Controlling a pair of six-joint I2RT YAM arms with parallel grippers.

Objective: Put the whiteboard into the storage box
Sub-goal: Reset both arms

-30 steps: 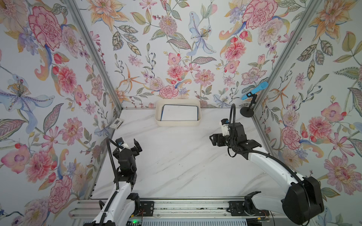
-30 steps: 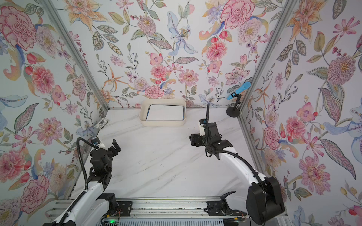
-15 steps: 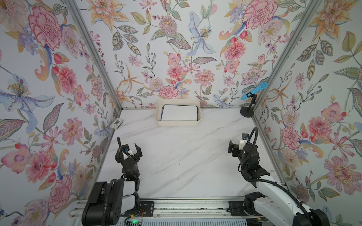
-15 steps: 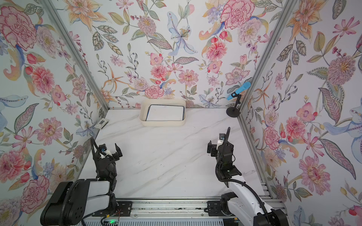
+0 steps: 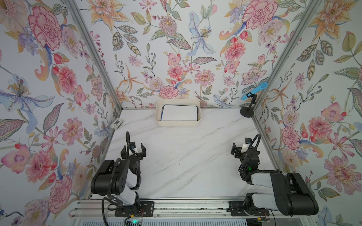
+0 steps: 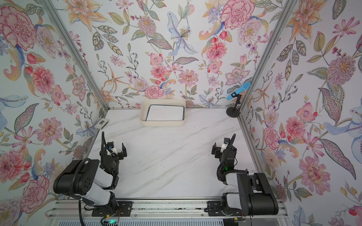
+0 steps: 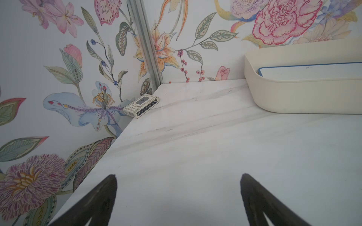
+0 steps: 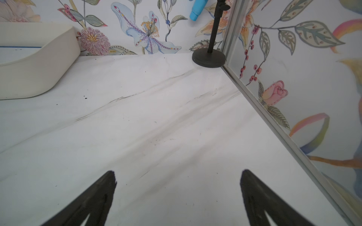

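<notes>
R hand point(image 8: 178, 171) back; whiteboard point(image 5: 179, 113) whole top-only

Overhead stereo pair; low wrist views toward storage box point(image 7: 293, 97)

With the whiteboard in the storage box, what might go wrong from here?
The whiteboard nearly fills the storage box, so an edge could be resting on a wall. The card pack at the table edge and the microphone stand in the far corner could get knocked by later moves.

whiteboard point(image 7: 313, 73) in storage box point(image 7: 290, 97), card pack point(image 7: 141, 105) beside wall point(image 7: 49, 78)
</notes>
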